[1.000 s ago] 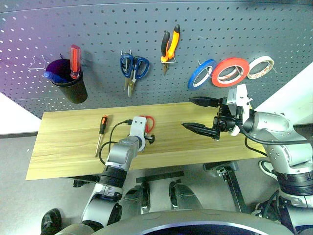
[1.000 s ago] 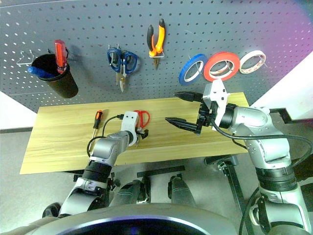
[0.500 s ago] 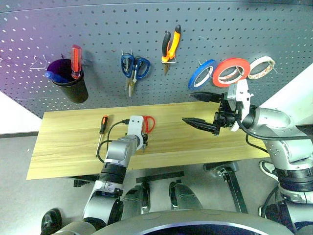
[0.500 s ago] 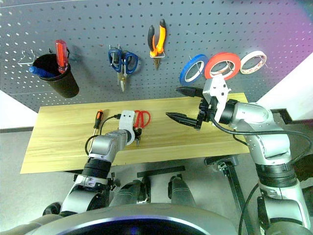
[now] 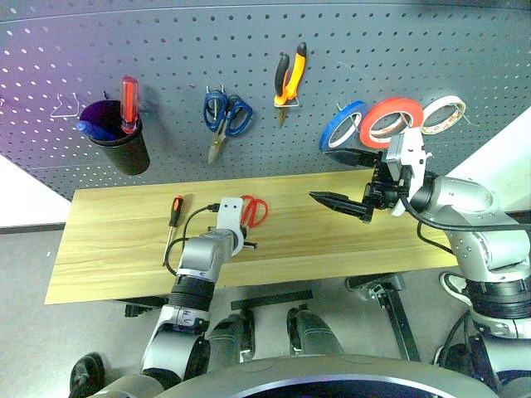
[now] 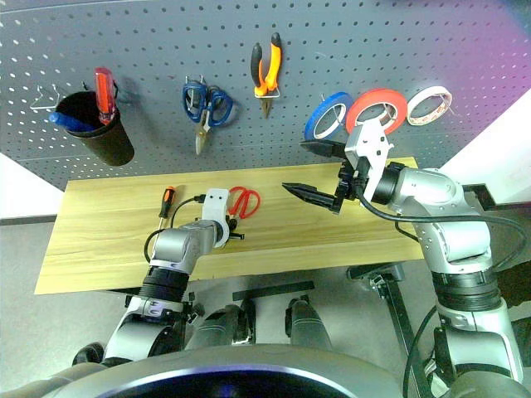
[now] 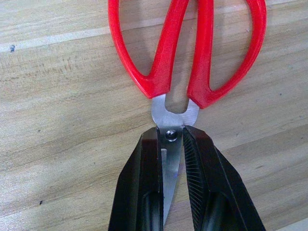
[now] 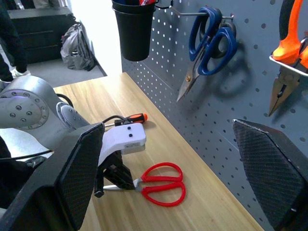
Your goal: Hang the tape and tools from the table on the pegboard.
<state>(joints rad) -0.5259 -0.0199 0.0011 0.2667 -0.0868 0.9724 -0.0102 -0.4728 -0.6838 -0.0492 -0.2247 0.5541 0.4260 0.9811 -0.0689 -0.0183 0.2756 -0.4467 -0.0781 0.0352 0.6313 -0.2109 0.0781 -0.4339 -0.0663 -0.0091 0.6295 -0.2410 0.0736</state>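
The red-handled scissors [image 7: 185,53] lie flat on the light wood table [image 5: 108,265]. My left gripper [image 7: 171,139] is shut on their blades right at the pivot screw, handles pointing away from it. Left of them on the table lies the slim screwdriver [image 5: 172,220] with its orange handle. My right gripper [image 5: 338,177] hangs open in the air over the table's right part, nothing between its fingers. On the pegboard [image 5: 166,50] hang the orange-and-black pliers [image 5: 289,76] and the orange-red tape [image 5: 390,121].
Blue-handled scissors [image 5: 226,116] hang left of the pliers. A black cup [image 5: 120,141] with a thick red-handled screwdriver [image 5: 127,104] hangs at the far left. A blue roll [image 5: 342,124] and a beige-white roll [image 5: 442,114] flank the orange-red tape.
My left gripper has gone from open to shut on the scissors' blades, and the scissors have turned slightly on the table. The right arm has barely moved.
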